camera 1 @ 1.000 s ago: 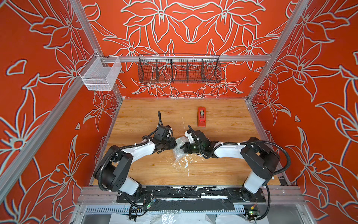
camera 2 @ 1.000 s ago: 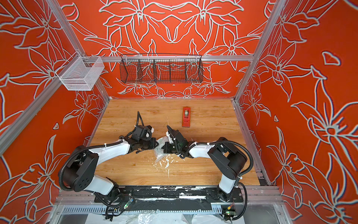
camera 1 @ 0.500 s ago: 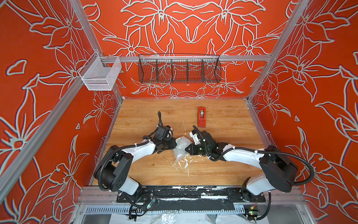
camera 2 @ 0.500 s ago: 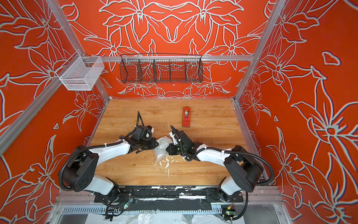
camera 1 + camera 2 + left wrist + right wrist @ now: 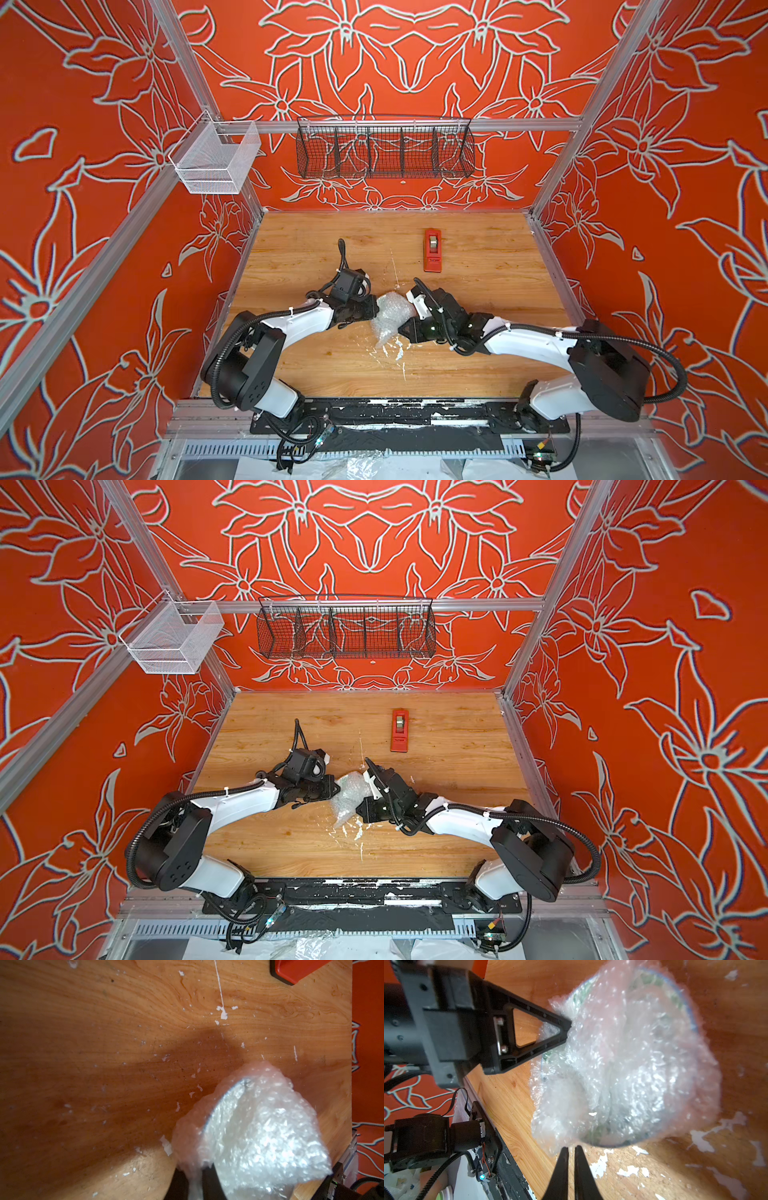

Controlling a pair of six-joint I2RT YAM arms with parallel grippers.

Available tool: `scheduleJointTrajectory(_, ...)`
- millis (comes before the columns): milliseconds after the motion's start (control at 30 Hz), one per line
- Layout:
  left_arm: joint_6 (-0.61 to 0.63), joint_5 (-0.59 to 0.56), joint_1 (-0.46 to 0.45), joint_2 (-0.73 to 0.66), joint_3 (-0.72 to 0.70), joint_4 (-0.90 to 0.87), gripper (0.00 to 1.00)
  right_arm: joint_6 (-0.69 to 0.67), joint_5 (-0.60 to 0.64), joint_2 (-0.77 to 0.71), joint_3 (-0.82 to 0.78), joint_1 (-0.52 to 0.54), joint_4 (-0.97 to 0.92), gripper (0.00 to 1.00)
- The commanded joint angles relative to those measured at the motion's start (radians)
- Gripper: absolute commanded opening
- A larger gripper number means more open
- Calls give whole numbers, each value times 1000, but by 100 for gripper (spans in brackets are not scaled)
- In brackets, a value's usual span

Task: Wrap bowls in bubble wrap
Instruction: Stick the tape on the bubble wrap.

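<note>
**Top views.** The bubble wrap (image 5: 390, 309) lay bunched into a lumpy bundle on the bench (image 5: 291, 257). It sat on the robot's side of the red tape dispenser (image 5: 432, 249), slightly toward the left arm and well apart from it. Both arms met at the bundle: left jaws against one flank, right jaws low on the opposite one. A loose tail of film trailed off on the side away from the dispenser. Both top views showed the same layout, bubble wrap (image 5: 351, 791) and tape dispenser (image 5: 400, 729) alike. I could make out no tape on the bundle.

**Left wrist.** The bowl (image 5: 226, 1095) showed only as a curved rim through the film. A strand of bubble wrap (image 5: 259, 1136) ran down between the left jaws, which were closed on it.

**Right wrist.** The bowl (image 5: 652, 979) showed a faint green leaf pattern under the bubble wrap (image 5: 623, 1064). The left jaws were pinched shut on a fold at the bundle's side. The right jaws were nearly together with a thin slit between, tips at the fringe. I could not tell whether they had caught any film.

**Progress (judgement).** The bowl looked largely covered. Left to do were probably gathering in the tail, tightening the folds and perhaps taping. Only one bowl was seen.
</note>
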Motion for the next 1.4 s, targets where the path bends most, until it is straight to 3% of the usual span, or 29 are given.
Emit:
scheduleJointTrajectory(0, -12, -11, -3, 22, -14, -46, 0, 15, -15, 9, -11, 12, 33, 10)
scheduleJointTrajectory(333, -17, -3, -5, 3, -22, -48, 0, 59, 69, 126, 9, 14, 13, 5)
scheduleJointTrajectory(533, -14, -11, -5, 27, -9, -46, 0, 33, 97, 116, 22, -4, 12, 5)
scheduleJointTrajectory(867, 11, -74, 25, 36, 70, -83, 0, -50, 43, 95, 88, -105, -109, 16)
scheduleJointTrajectory(1133, 31, -79, 28, 34, 138, -123, 23, -64, 67, -8, 29, -158, -148, 22)
scheduleJointTrajectory(1200, 31, -81, 28, 29, 153, -134, 34, -67, 75, -31, 17, -165, -160, 23)
scheduleJointTrajectory(1367, 26, -105, 28, 4, 168, -156, 49, -74, 83, -74, -12, -187, -176, 26)
